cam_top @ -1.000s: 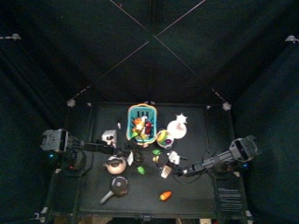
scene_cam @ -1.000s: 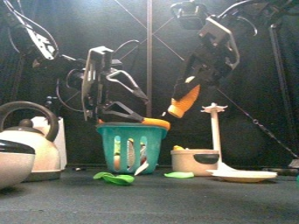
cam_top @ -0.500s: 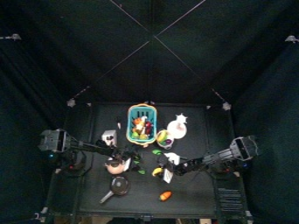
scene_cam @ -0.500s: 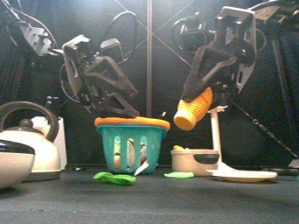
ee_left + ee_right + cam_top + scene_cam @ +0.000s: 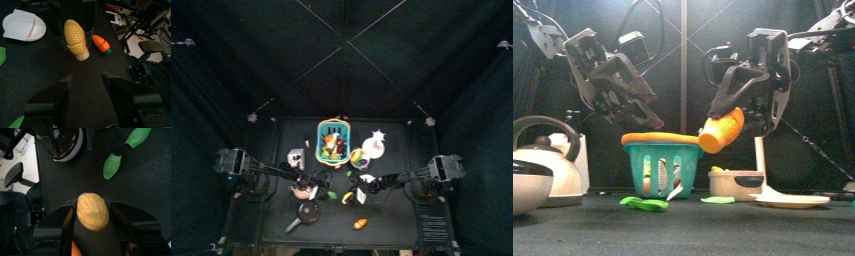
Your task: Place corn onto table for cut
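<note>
The corn [image 5: 722, 130] is a bright yellow oblong piece held tilted in the air above the table. My right gripper [image 5: 738, 100] is shut on it. In the right wrist view the corn [image 5: 92, 211] sits between the two jaws of my right gripper [image 5: 93, 217], above the bare black table. It shows in the left wrist view [image 5: 76, 38] and as a small yellow spot in the top view [image 5: 357, 196]. My left gripper [image 5: 85, 82] is open and empty. It hangs at the left in the front view [image 5: 627, 100].
A teal basket [image 5: 657, 165], a kettle [image 5: 543, 160] and a white stand on a plate [image 5: 787, 198] stand on the table. Green pieces [image 5: 113, 165] and the black frying pan [image 5: 67, 143] lie near. An orange carrot [image 5: 100, 43] lies beside the corn.
My right gripper has come lower and further forward with the corn in it. My left arm has swung away to the left.
</note>
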